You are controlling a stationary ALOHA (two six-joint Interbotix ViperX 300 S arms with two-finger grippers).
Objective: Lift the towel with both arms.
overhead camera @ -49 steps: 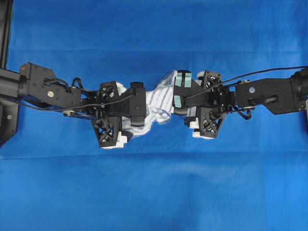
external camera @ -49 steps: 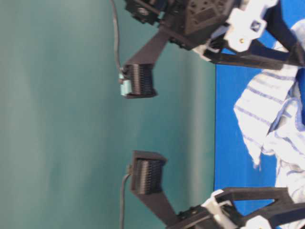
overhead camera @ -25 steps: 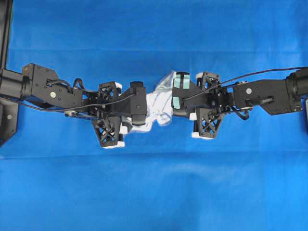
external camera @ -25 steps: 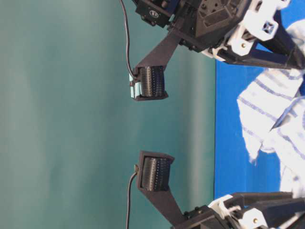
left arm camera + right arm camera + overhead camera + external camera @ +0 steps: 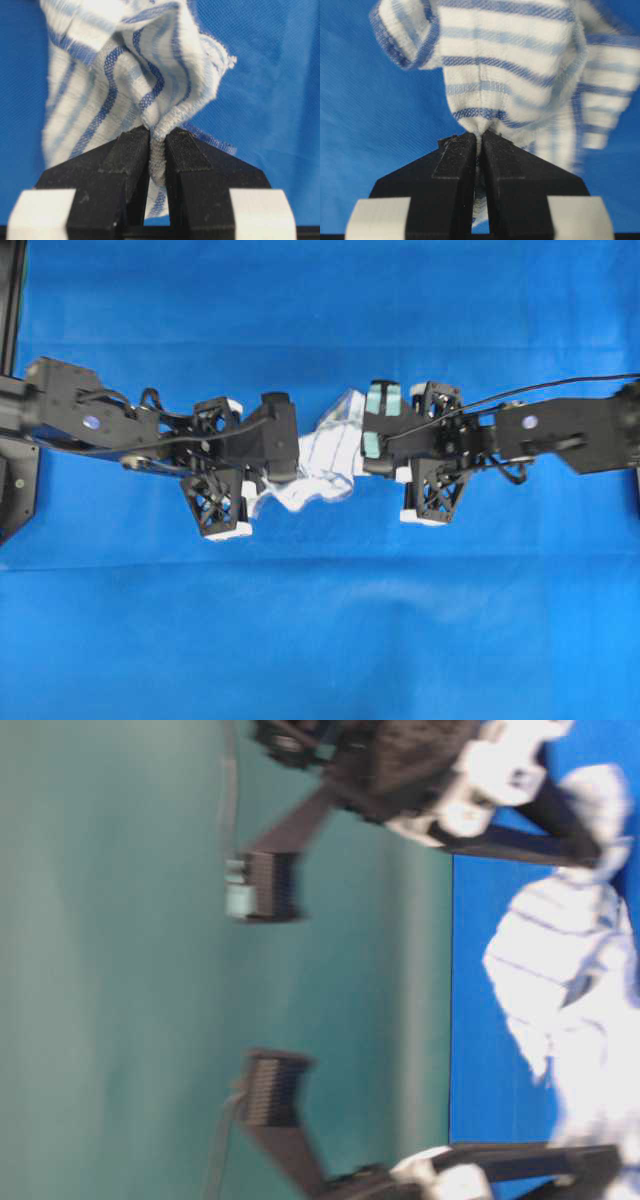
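**Mid-table: both grippers pinched onto the towel, lift looks ready**

Across the blue table cloth, biggest thing first: the two black arms reach in from the left and right edges and meet near the middle, well away from the front edge. That head-on layout makes sense, since each one takes an opposite end so the cloth can hang between them.

Next, the towel sits bunched between them, roughly centred on the table.

Smallest bit: the left gripper is clamped tight on a rolled hem fold, and the right gripper is squeezed onto a gathered edge too. Both bites look thin, so I'd guess raising evenly matters or a corner could slip out.
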